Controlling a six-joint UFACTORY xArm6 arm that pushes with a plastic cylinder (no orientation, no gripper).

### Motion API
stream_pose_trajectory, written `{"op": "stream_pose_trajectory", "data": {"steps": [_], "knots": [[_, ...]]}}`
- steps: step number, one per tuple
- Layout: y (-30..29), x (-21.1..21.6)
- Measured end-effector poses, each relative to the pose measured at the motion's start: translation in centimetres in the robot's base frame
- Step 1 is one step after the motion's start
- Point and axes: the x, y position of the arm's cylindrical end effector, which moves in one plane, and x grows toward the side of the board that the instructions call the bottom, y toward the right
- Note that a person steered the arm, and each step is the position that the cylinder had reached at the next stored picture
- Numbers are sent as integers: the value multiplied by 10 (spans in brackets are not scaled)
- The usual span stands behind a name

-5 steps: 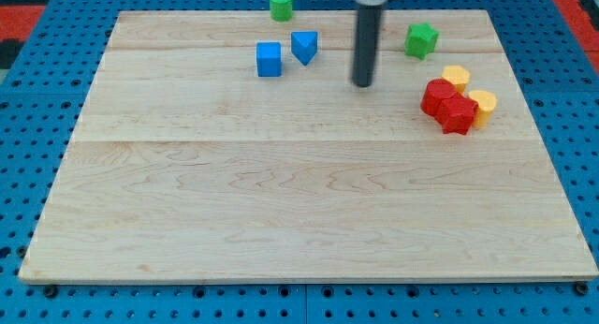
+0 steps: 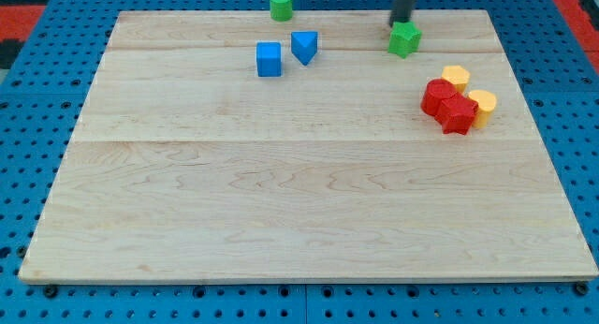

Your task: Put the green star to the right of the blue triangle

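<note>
The green star [image 2: 404, 40] lies near the top of the wooden board, right of centre. My tip [image 2: 403, 24] stands at the star's top edge, touching it or nearly so. The blue triangle [image 2: 303, 46] lies well to the view's left of the star, near the top of the board. A blue cube [image 2: 269, 59] sits just left of and slightly below the triangle.
A green cylinder [image 2: 281, 3] stands at the board's top edge, above the blue blocks. A cluster of two red blocks [image 2: 446, 103] and two yellow blocks [image 2: 481, 105] lies at the right. The board [image 2: 299, 193] rests on a blue pegboard.
My tip has moved from left of and below the green star up to its top edge. The green star has shifted a little to the view's left.
</note>
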Motion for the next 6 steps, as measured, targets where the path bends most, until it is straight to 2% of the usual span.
{"op": "stream_pose_trajectory", "data": {"steps": [1,3,4,5,6], "knots": [[-44,0],[53,-3],[71,13],[39,19],[-29,20]]}}
